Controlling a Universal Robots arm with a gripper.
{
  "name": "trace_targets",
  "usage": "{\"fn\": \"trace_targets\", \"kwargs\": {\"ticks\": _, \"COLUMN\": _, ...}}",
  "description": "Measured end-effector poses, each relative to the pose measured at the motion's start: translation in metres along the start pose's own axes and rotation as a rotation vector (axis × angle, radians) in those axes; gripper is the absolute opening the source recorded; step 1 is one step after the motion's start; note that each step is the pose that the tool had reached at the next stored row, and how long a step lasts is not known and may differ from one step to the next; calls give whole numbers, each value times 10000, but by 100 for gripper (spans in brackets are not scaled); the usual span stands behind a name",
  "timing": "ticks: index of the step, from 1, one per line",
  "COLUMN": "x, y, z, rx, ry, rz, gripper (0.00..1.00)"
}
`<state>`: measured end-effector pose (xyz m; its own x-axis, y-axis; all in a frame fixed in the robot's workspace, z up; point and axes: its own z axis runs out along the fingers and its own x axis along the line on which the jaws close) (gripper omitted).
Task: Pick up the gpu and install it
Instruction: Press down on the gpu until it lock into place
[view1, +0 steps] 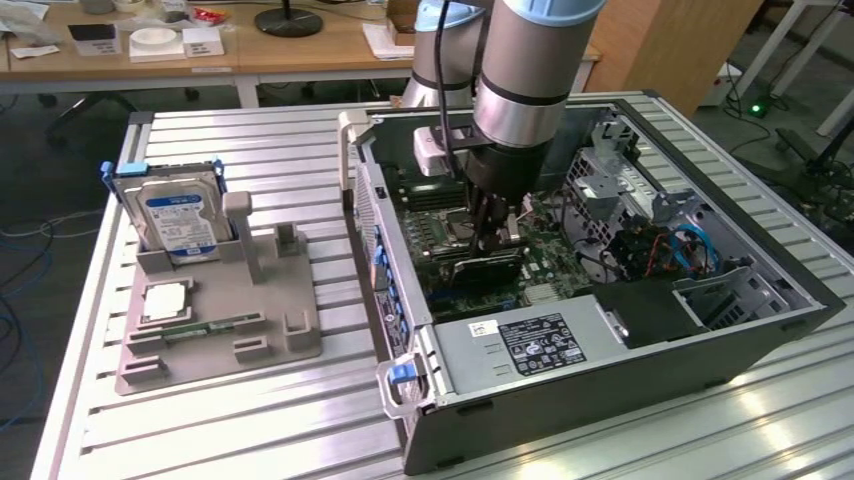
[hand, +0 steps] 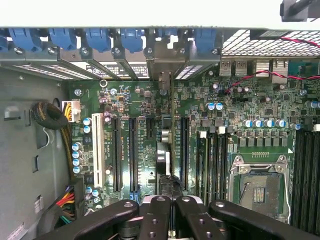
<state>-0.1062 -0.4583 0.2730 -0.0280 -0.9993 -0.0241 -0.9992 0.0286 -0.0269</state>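
My jaws (hand: 170, 200) are down inside the open PC case (view1: 747, 330), pinching the gpu (hand: 167, 155) by its top edge. In the wrist view the card is edge-on, standing upright over the motherboard (hand: 150, 100), its thin line running from my fingertips (hand: 159, 212) toward the rear bracket area of the case, where a silver bracket (hand: 162, 62) sits against the slot openings. The card is between the long black expansion slots (hand: 134, 155), in line with one of them; cannot tell if the edge connector is fully seated or just above it.

Handling, as I judge it: the card is light and rigid, but fragile — thin board, exposed components, connector edge easy to damage if pushed in tilted. The metal bracket end is the stiff part. A grip on the upper board edge near mid-length looks right, since force then goes straight down into the slot. The smooth board edge may slip under a side load.

Arm pose: in the exterior view my arm (view1: 527, 70) comes near vertical from above, wrist pointing straight down into the case, just beside the power supply (view1: 534, 345) and over the motherboard.

On the counter (view1: 267, 420) beside the case, the grey parts tray (view1: 227, 320) has the hard drive (view1: 180, 220) and memory stick (view1: 214, 327).
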Motion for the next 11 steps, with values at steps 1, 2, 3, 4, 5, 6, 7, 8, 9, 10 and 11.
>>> {"fn": "trace_targets", "kwargs": {"ticks": 1, "x": 0, "y": 0, "z": 0, "rx": -1, "ry": 0, "rz": 0, "gripper": 10}}
{"fn": "trace_targets", "kwargs": {"ticks": 2, "x": 0, "y": 0, "z": 0, "rx": 0, "ry": 0, "rz": 0, "gripper": 10}}
{"fn": "trace_targets", "kwargs": {"ticks": 3, "x": 0, "y": 0, "z": 0, "rx": 0, "ry": 0, "rz": 0, "gripper": 10}}
{"fn": "trace_targets", "kwargs": {"ticks": 4, "x": 0, "y": 0, "z": 0, "rx": 0, "ry": 0, "rz": -1, "gripper": 10}}
{"fn": "trace_targets", "kwargs": {"ticks": 5, "x": 0, "y": 0, "z": 0, "rx": -1, "ry": 0, "rz": 0, "gripper": 10}}
{"fn": "trace_targets", "kwargs": {"ticks": 6, "x": 0, "y": 0, "z": 0, "rx": 0, "ry": 0, "rz": -1, "gripper": 10}}
{"fn": "trace_targets", "kwargs": {"ticks": 7, "x": 0, "y": 1, "z": 0, "rx": 0, "ry": 0, "rz": -1, "gripper": 10}}
{"fn": "trace_targets", "kwargs": {"ticks": 8, "x": 1, "y": 29, "z": -2, "rx": -1, "ry": 3, "rz": 0, "gripper": 10}}
{"fn": "trace_targets", "kwargs": {"ticks": 9, "x": 1, "y": 35, "z": -1, "rx": -9, "ry": 1, "rz": 1, "gripper": 10}}
{"fn": "trace_targets", "kwargs": {"ticks": 10, "x": 1, "y": 35, "z": 0, "rx": -93, "ry": 2, "rz": 3, "gripper": 10}}
{"fn": "trace_targets", "kwargs": {"ticks": 11, "x": 1, "y": 40, "z": -2, "rx": -186, "ry": -3, "rz": 8, "gripper": 10}}
